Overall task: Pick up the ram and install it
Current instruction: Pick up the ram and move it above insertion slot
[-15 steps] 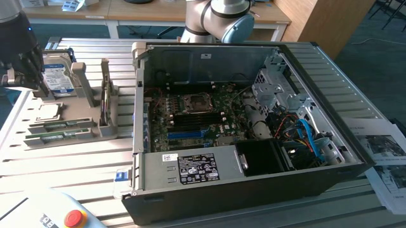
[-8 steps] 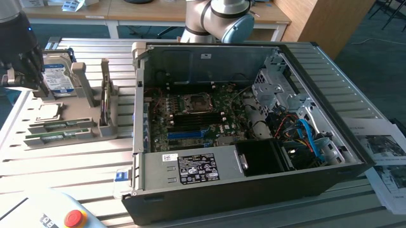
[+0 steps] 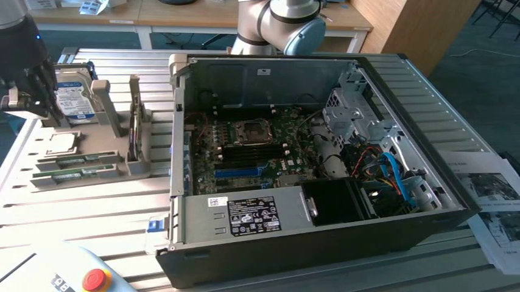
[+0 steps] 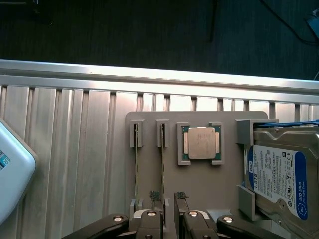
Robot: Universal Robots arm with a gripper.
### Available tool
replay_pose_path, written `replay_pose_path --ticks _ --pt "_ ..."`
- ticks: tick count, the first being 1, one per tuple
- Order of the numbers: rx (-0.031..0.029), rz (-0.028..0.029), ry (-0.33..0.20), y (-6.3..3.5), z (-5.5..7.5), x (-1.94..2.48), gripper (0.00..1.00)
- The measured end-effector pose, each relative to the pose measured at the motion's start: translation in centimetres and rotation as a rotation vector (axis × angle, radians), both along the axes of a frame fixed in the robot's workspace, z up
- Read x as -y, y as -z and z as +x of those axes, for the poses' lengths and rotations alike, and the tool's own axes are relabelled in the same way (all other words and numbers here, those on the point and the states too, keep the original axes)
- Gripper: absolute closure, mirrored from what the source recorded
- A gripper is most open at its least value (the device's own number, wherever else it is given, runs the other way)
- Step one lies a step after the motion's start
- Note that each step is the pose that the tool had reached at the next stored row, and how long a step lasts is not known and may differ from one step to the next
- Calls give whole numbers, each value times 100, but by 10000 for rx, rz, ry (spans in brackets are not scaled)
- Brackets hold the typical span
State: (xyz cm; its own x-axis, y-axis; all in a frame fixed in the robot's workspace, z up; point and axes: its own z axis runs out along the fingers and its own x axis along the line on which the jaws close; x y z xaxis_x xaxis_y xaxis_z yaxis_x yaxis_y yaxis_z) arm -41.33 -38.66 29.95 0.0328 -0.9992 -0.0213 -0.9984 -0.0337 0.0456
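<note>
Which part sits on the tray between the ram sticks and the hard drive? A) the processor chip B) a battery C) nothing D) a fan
A: the square silver processor chip lies in its pocket on the gray tray, ram sticks to one side, hard drive to the other.

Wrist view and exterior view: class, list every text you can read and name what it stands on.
"WD Blue", "1.0TB": label of the hard drive.
Other print on that label: too small to read.
Label on the power supply: too small to read.
Papers: blurred, unreadable.
</note>
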Motion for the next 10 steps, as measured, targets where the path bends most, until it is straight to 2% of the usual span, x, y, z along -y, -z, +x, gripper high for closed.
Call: replay_pose_path --ticks 7,9,10 --pt "1 1 0 0 0 0 76" --pt "1 1 0 0 0 0 75" --pt "1 0 0 1 0 0 69"
